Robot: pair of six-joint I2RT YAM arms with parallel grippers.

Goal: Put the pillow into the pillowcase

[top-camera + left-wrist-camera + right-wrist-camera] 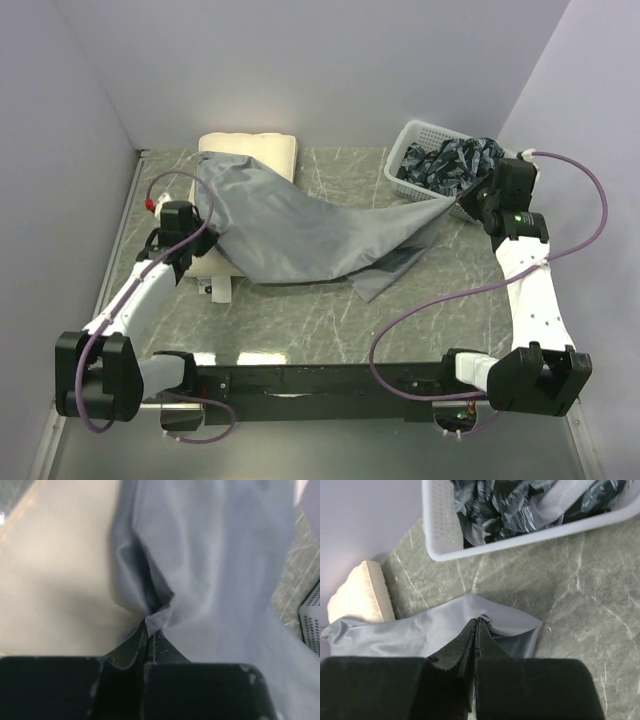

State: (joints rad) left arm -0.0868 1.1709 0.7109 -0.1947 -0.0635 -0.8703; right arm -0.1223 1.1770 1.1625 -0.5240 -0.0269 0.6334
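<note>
Grey pillowcase (300, 235) lies stretched across the marbled table (300, 320) and covers the middle of the cream pillow (255, 150) at the far left. The pillow is not inside it. Left gripper (152, 630): jaws closed, pinching a pillowcase fold beside the pillow. Right gripper (476, 622): jaws closed on the opposite corner, near the white basket (440, 555). The basket holds dark patterned fabric (495, 505).

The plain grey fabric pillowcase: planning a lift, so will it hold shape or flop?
Probably floppy: the grey pillowcase sags in folds between the left gripper and right gripper. Likely light: small pinches of cloth hold it.
</note>
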